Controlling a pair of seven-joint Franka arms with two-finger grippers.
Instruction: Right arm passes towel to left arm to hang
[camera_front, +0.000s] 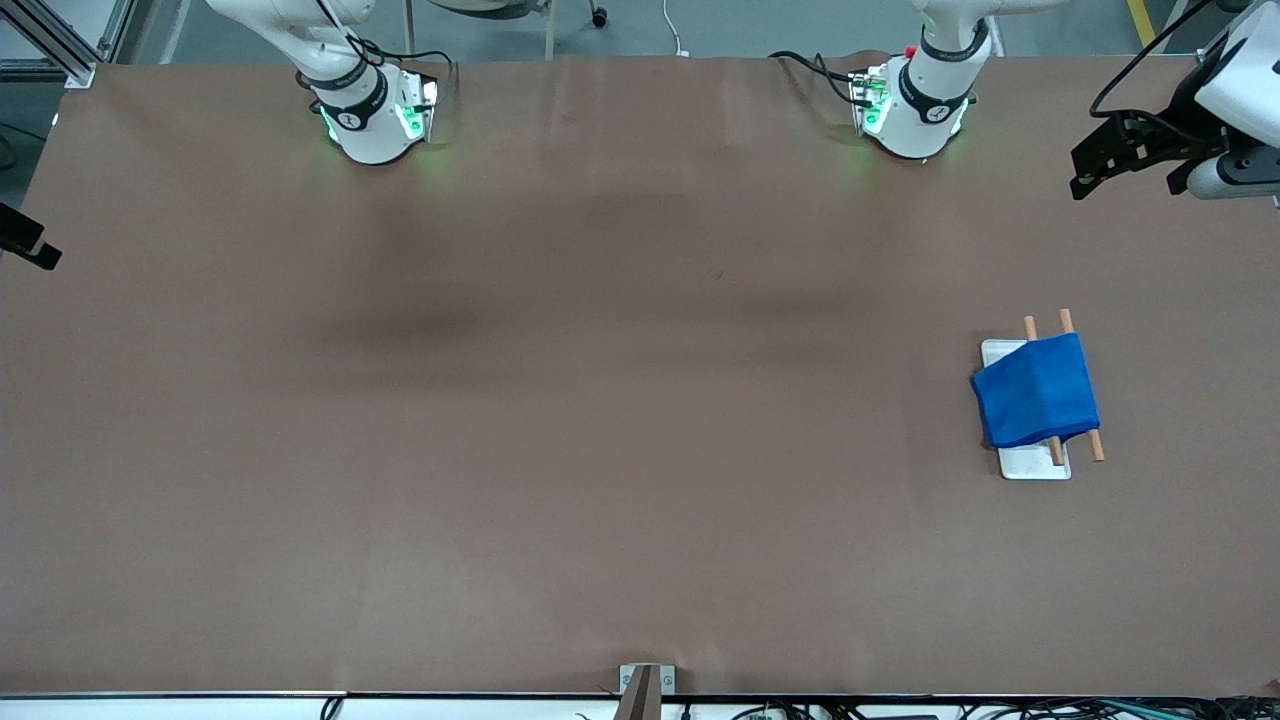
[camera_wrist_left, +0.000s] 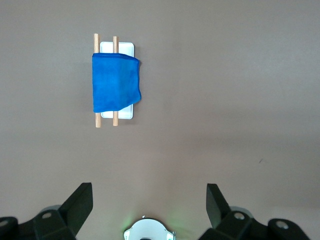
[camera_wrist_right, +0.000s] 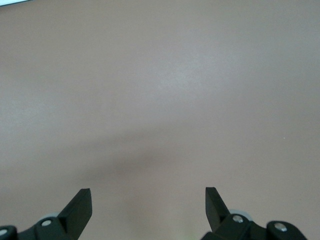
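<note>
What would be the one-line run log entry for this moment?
towel: draped over rack | left gripper: open, empty, over bare table | right gripper: open, empty, over bare table | hang step: looks done

I saw a brown desk unevenly lit, grey floor above, cables along its near edge.

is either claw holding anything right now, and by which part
Nothing is held. The left claw and right claw are open and empty; the towel hangs on the rack.
</note>
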